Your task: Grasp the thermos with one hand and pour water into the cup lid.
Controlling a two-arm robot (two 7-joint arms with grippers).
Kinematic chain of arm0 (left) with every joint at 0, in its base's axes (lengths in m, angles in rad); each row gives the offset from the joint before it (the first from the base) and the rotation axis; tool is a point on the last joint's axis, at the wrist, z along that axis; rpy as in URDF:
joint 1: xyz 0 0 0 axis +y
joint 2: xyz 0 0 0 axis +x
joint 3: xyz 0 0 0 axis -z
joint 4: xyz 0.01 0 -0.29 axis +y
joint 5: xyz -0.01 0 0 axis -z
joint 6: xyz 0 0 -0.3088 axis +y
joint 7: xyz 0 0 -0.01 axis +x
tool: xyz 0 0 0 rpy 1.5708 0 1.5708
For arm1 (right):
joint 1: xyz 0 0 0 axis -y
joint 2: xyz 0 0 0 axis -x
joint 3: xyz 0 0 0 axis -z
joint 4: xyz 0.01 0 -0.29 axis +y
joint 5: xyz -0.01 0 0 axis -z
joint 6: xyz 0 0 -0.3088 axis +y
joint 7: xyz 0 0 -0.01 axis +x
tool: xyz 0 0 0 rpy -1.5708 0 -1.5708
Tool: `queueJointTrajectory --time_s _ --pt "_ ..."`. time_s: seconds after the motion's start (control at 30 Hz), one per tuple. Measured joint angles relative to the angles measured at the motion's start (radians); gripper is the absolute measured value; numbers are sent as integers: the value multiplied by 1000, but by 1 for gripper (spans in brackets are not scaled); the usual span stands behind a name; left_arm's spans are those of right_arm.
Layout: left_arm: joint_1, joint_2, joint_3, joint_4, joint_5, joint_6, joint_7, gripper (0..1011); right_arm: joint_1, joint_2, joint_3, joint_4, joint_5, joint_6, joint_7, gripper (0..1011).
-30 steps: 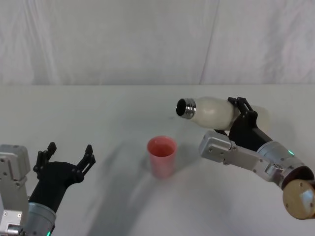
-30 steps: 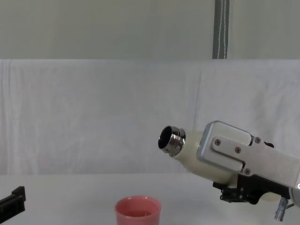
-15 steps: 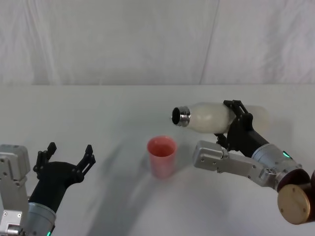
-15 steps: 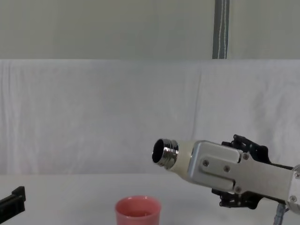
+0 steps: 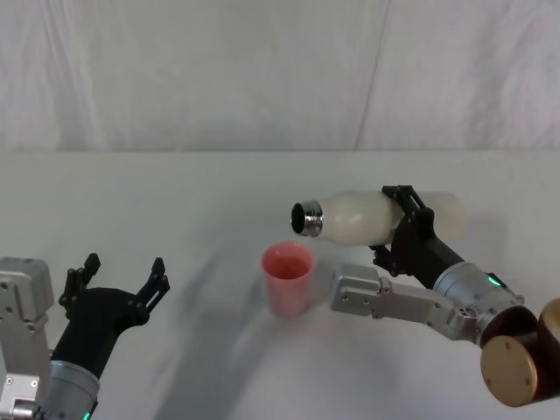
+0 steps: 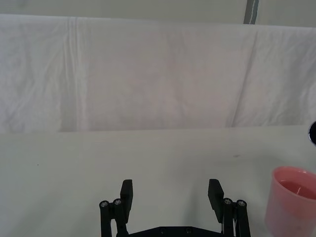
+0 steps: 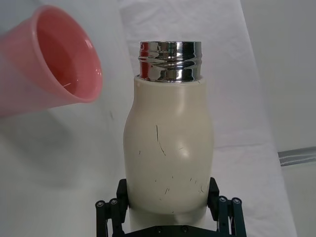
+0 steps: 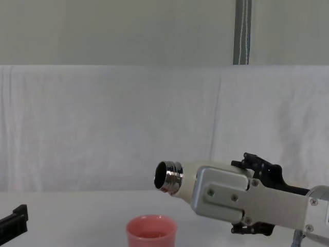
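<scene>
White cloth covers the table (image 5: pixel 175 192) and hangs as a backdrop behind it. Near the table's middle stands the small round pink cup lid (image 5: pixel 288 279), upright, with a little liquid glinting inside in the right wrist view. The right gripper (image 5: pixel 404 229) is clamped around the lower body of the tall cream-white thermos (image 5: pixel 367 216) with a shiny threaded steel neck, holding it tipped almost level in the air. Its open mouth points toward the robot's left and sits just above and slightly behind the cup's rim. The left gripper (image 5: pixel 118 278) rests low at the robot's left, well apart from the cup, with its black fingers spread.

The pouring step appears to be in hand. The next move likely calls for tipping the neck lower while keeping the mouth centred over the cup, so the stream does not overshoot.

Compared with a second ago, the thermos has moved leftward and downward toward the cup, and its mouth has tilted lower. The cup and left gripper have not moved.
</scene>
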Motion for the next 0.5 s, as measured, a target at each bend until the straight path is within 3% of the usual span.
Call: queueJointTrajectory --time_s 0.5 --pt "0 0 0 0 0 0 0 1001 4 7 -21 2 -49 18 -3 960"
